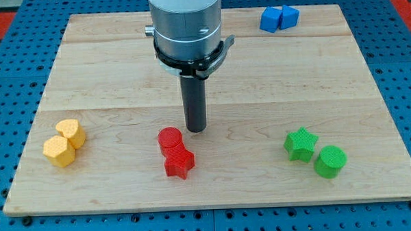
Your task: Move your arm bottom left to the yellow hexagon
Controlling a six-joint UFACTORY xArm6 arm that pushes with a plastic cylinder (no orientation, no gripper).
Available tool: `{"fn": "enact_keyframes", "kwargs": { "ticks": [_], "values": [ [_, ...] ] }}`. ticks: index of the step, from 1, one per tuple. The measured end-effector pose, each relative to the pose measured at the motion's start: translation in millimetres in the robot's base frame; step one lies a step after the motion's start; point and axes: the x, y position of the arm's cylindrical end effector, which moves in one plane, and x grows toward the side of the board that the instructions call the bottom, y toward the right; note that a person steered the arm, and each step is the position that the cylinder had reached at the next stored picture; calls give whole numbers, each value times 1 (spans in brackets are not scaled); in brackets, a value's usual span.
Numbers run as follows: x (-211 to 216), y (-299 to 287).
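The yellow hexagon (59, 151) lies near the board's left edge, touching a yellow heart-like block (71, 132) just above and right of it. My tip (196, 129) rests on the board near the middle, far to the right of the yellow pair. It stands just up and right of the red cylinder (170, 139), with a small gap between them. A red star (178, 161) touches the cylinder from below.
A green star (300, 144) and green cylinder (330, 160) sit at the lower right. Two blue blocks (279, 18) sit together at the top right. The wooden board (122, 84) lies on a blue pegboard surface (12, 81).
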Motion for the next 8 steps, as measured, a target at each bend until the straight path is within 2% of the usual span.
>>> {"fn": "enact_keyframes", "kwargs": {
  "ticks": [4, 7, 8],
  "values": [
    [-35, 1],
    [-37, 14],
    [-51, -62]
  ]
}}
